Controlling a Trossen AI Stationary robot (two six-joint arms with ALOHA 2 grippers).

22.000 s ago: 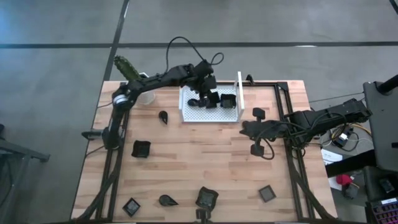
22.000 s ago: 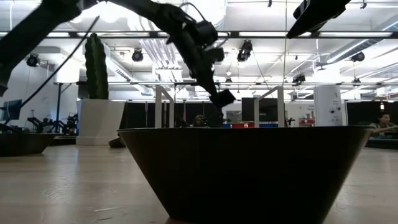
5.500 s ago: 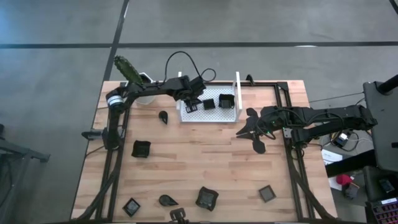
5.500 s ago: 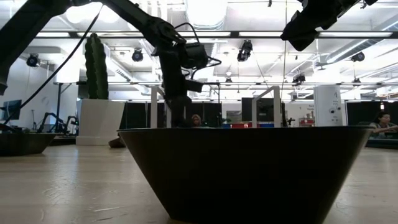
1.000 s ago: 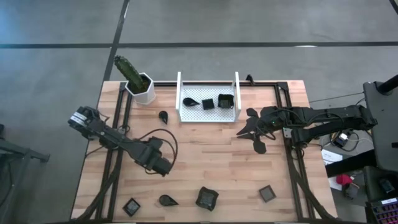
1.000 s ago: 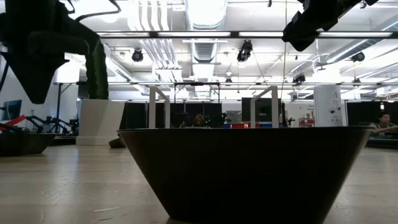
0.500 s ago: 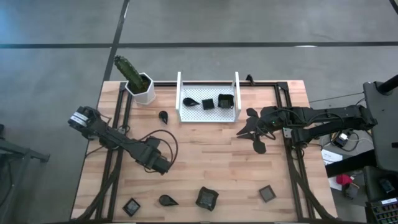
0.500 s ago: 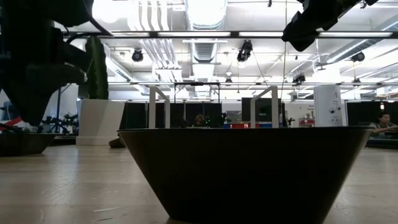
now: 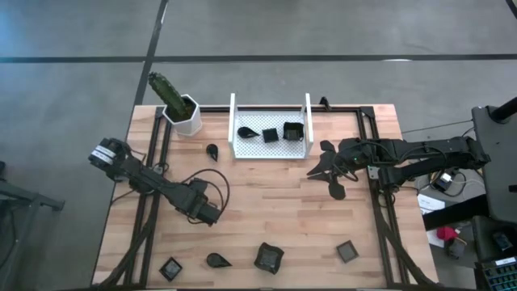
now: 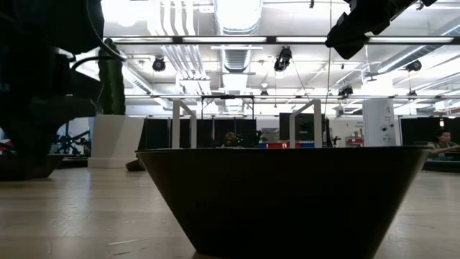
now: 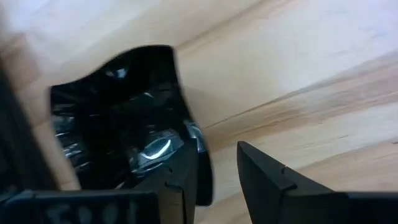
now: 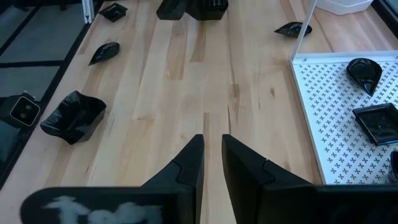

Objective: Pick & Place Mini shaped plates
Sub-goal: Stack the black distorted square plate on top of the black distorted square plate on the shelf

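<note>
In the left wrist view, a crumpled dark mini plate [image 11: 118, 124] lies on the wood. My left gripper [image 11: 217, 149] hangs low over it, open, at the table's left middle [image 9: 210, 217]. One finger stands at the plate's side wall and the other over bare wood. Three plates, a teardrop [image 9: 248, 130] and two squares [image 9: 270, 135] [image 9: 294, 131], lie in the white tray [image 9: 233, 121]. My right gripper [image 12: 212, 140] waits right of the tray [image 9: 313, 171]. A narrow gap shows between its fingers, with nothing in it. My left gripper comes from above. One finger [image 11: 183, 177] is at the plate's near side wall [image 11: 180, 118] and the other is outside it above the wood. I cannot tell whether a finger touches the plate. The plate rests on the table.
Loose plates lie on the wood: a teardrop [image 9: 212, 151] left of the tray and several along the near edge [image 9: 170, 267] [image 9: 216, 260] [image 9: 268, 257] [image 9: 346, 251]. A cactus pot [image 9: 186, 113] stands at the far left. The table's middle is bare wood.
My left gripper has come down toward the table at the left middle. In the low view its dark shape sinks from well above the wood to just over it.
</note>
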